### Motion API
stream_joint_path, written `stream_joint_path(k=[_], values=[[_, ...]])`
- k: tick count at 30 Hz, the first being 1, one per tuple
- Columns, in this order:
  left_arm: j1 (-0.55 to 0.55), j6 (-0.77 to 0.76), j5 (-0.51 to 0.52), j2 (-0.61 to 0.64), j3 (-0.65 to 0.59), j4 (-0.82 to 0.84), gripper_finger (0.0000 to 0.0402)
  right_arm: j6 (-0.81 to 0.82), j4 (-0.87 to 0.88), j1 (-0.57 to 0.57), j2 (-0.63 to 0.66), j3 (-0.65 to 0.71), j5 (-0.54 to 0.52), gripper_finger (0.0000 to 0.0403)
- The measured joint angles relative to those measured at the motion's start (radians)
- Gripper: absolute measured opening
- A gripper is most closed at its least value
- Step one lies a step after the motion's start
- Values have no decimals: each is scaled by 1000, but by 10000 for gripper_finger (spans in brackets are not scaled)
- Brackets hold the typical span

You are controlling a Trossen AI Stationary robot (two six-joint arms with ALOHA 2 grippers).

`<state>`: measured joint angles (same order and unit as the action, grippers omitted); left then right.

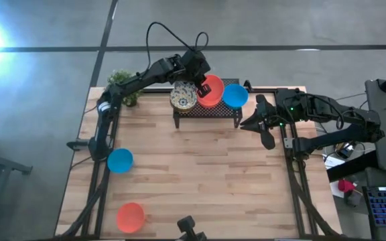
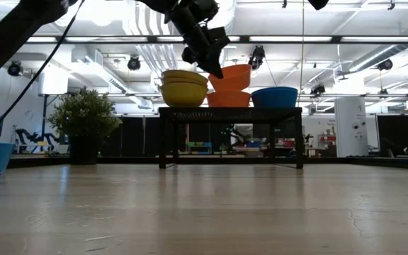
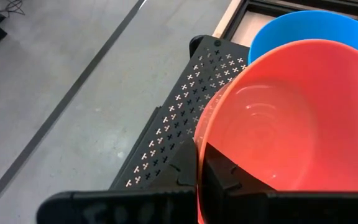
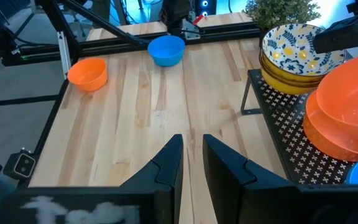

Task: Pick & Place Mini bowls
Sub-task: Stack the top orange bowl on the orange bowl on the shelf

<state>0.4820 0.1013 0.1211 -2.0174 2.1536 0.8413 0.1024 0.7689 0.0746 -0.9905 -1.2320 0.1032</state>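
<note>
The black mesh rack (image 1: 206,110) at the table's far edge carries a stack of cream patterned bowls (image 1: 183,96), an orange-red bowl (image 2: 229,99) and a blue bowl (image 1: 235,95). My left gripper (image 1: 200,86) is shut on a second orange-red bowl (image 1: 212,91), tilted above the one on the rack. My right gripper (image 4: 192,160) hovers over the table right of the rack, open by a narrow gap with nothing in it. Another blue bowl (image 1: 120,161) and another orange-red bowl (image 1: 131,217) stand on the table at the near left. My left gripper pinches the orange-red bowl's rim (image 3: 199,146) on the side toward the patterned stack, one finger (image 3: 235,180) inside the bowl and one outside. The fingers slant down from above. The bowl is tilted over the orange-red bowl on the rack; whether the two touch I cannot tell.
A small potted plant (image 1: 121,84) stands at the far left corner beside the rack. Bare wooden tabletop (image 1: 206,174) stretches from the rack to the near edge. A dark camera mount (image 1: 189,227) sits at the near edge's middle.
</note>
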Motion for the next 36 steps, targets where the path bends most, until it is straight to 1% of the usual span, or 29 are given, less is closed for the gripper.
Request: stream_joint_path(k=[14,23,36], values=[[0,-1,0,0,0,0,1,-1,0,0,0,0,0,57],[0,-16,0,0,0,7,34,0,0,0,0,0,0,57],[0,-57,-17,0,0,12,37,-1,0,0,0,0,0,57]])
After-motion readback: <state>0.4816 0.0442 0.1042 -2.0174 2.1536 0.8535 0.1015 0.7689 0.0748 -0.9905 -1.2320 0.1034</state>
